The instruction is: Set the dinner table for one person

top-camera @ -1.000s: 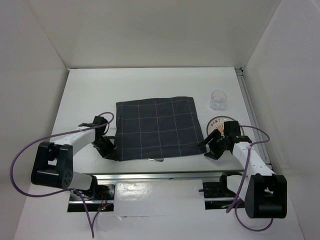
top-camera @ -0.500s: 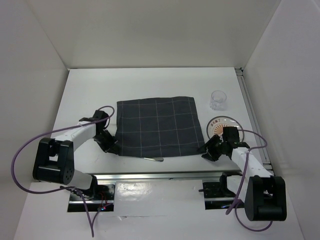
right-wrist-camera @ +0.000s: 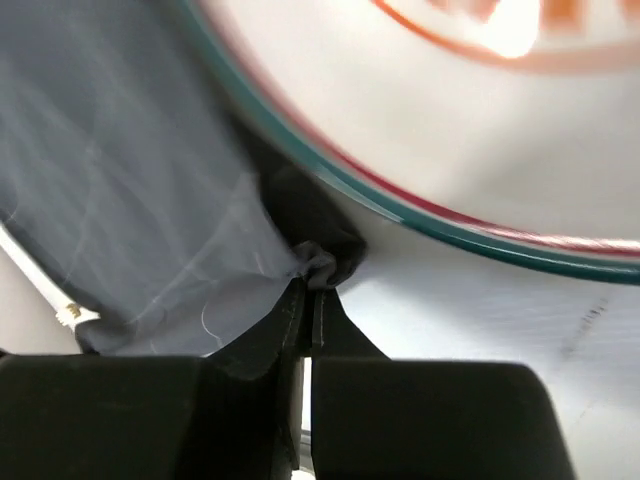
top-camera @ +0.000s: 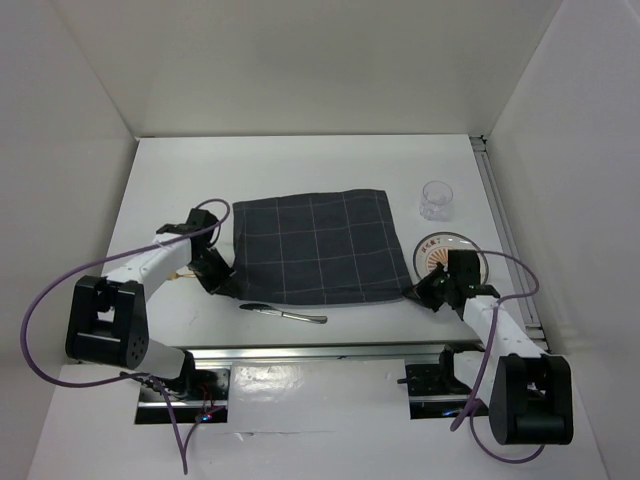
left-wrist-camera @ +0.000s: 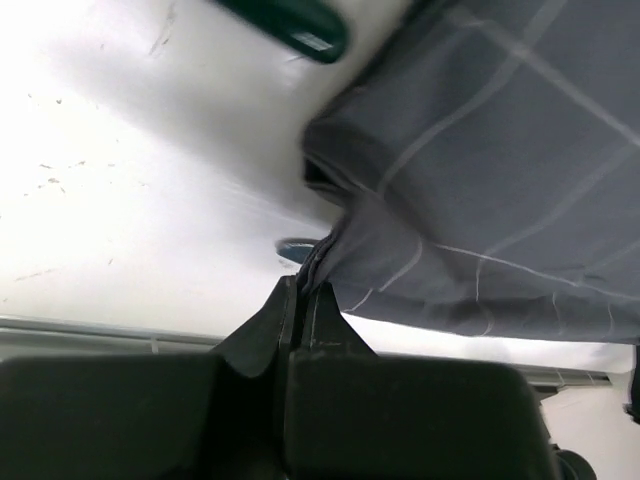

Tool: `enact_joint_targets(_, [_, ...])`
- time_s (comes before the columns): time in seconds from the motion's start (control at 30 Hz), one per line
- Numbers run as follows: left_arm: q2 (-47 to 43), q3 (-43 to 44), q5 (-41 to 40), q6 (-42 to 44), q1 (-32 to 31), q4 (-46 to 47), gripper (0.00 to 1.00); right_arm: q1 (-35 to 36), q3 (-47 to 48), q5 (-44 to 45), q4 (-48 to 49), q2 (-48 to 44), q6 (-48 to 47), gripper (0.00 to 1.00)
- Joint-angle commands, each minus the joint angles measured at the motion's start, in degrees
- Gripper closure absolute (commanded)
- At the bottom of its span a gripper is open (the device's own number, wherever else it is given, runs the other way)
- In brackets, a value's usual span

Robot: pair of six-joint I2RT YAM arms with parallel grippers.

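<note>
One dark grey grid-lined cloth has slid away from the near edge, baring one green-handled knife.
Clamped on one near cloth corner each: left gripper, right gripper.

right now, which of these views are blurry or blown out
Top view: sharp and evenly lit, the cloth grid clear, only soft shadows. Left wrist view: the table is washed out by glare, and the green handle at the top is blurred. Right wrist view: the plate and its orange print are smeared and out of focus, with a bright spot.
</note>
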Motion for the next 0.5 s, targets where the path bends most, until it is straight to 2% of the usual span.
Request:
enact_joint_targets(0.0, [0.2, 6.7, -3.0, 2.8, 0.0, -3.9, 1.00, -0.3, 10.0, 3.6, 0.5, -0.5, -5.8, 1.00])
enact_joint_targets(0.13, [1.1, 20.2, -6.3, 4.7, 0.0, -9.5, 1.00, -0.3, 23.0, 3.7, -2.7, 2.2, -10.6, 1.00])
enact_joint_targets(0.23, [3.2, 37.7, -6.3, 5.2, 1.1, -10.1, 1.00, -0.3, 34.6, 3.0, -4.4, 7.5, -12.3, 1.00])
enact_joint_targets(0.3, [6.7, 45.9, -5.6, 6.7, 1.7, -11.9, 1.00, -0.3, 42.3, 2.1, -5.0, 9.1, -13.6, 1.00])
enact_joint_targets(0.33, [8.0, 50.1, -5.6, 6.7, 2.3, -13.0, 1.00, -0.3, 44.6, 1.6, -5.5, 9.6, -13.6, 1.00])
enact_joint_targets(0.37, [9.4, 58.2, -4.8, 7.8, 2.3, -15.0, 1.00, -0.3, 46.9, 0.9, -5.5, 10.1, -14.2, 1.00])
enact_joint_targets(0.47, [12.8, 70.1, -4.2, 9.2, 2.9, -18.0, 1.00, -0.3, 54.6, 0.9, -8.1, 10.9, -15.5, 1.00])
